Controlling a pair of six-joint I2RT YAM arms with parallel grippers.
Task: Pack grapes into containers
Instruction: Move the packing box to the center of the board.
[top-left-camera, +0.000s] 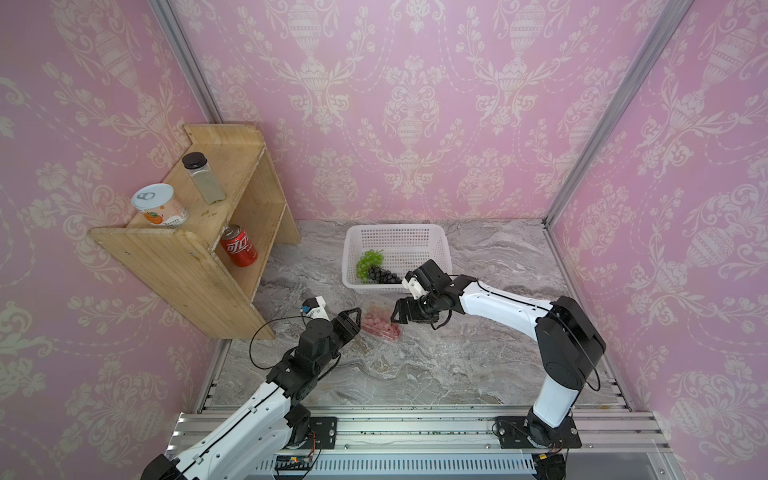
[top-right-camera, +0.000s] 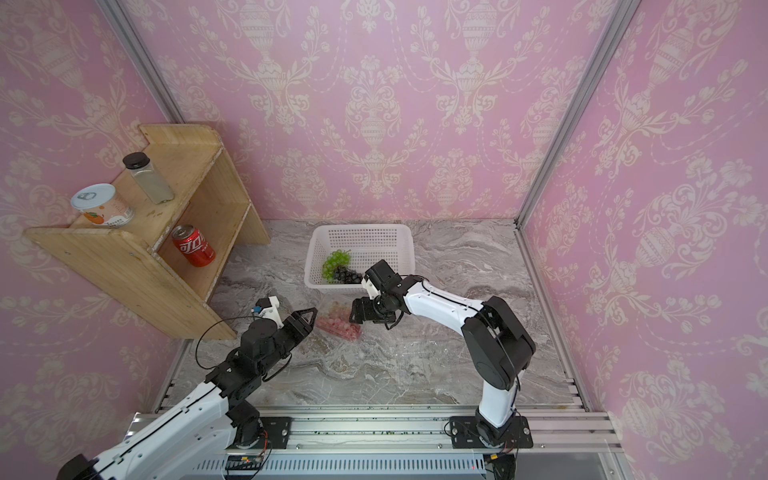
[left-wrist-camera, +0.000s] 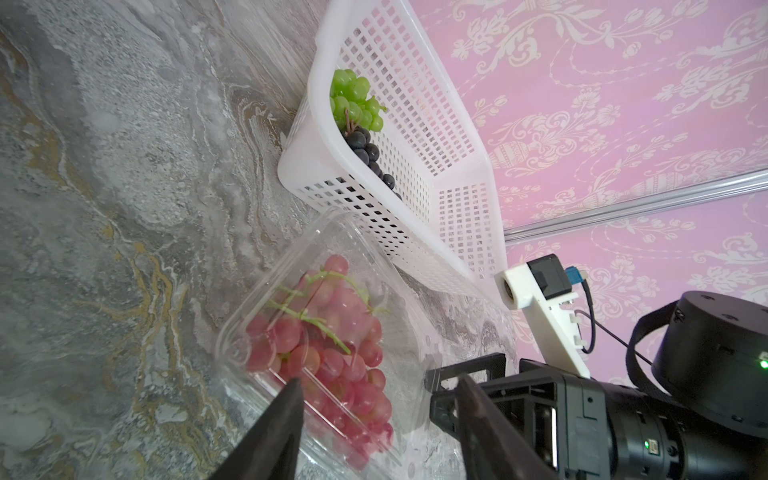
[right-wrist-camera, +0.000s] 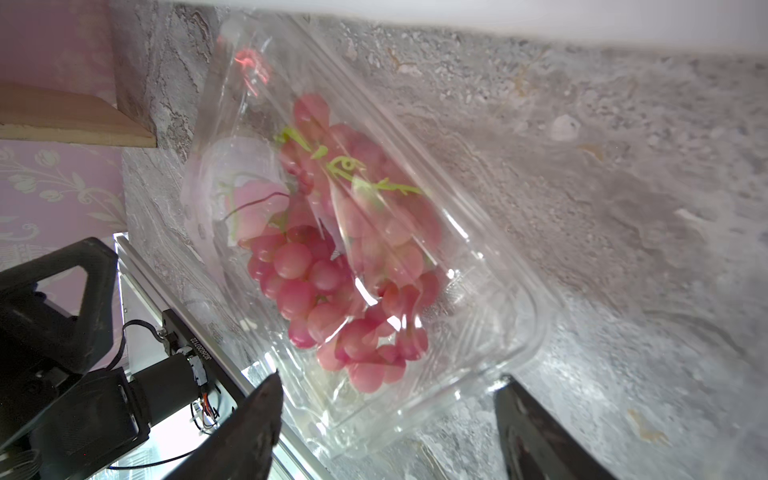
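A clear container (top-left-camera: 380, 324) holding red-pink grapes (left-wrist-camera: 332, 353) lies on the marble table just in front of the white basket (top-left-camera: 395, 226). Clear plastic covers part of that bunch (right-wrist-camera: 332, 282). My left gripper (top-left-camera: 353, 318) is open at the container's left end, its fingers (left-wrist-camera: 286, 415) straddling a corner. My right gripper (top-left-camera: 399, 311) is open at the opposite end, and the container's rim (right-wrist-camera: 415, 415) sits between its spread fingers (right-wrist-camera: 515, 403). Green grapes (top-left-camera: 369, 262) and dark grapes (top-left-camera: 384, 275) lie in the basket's near left corner.
A wooden shelf (top-left-camera: 199, 249) stands at the left and carries a tin (top-left-camera: 160, 205), a jar (top-left-camera: 203, 176) and a red cola can (top-left-camera: 239, 245). Pink walls close in three sides. An aluminium rail (top-left-camera: 415, 432) runs along the front edge.
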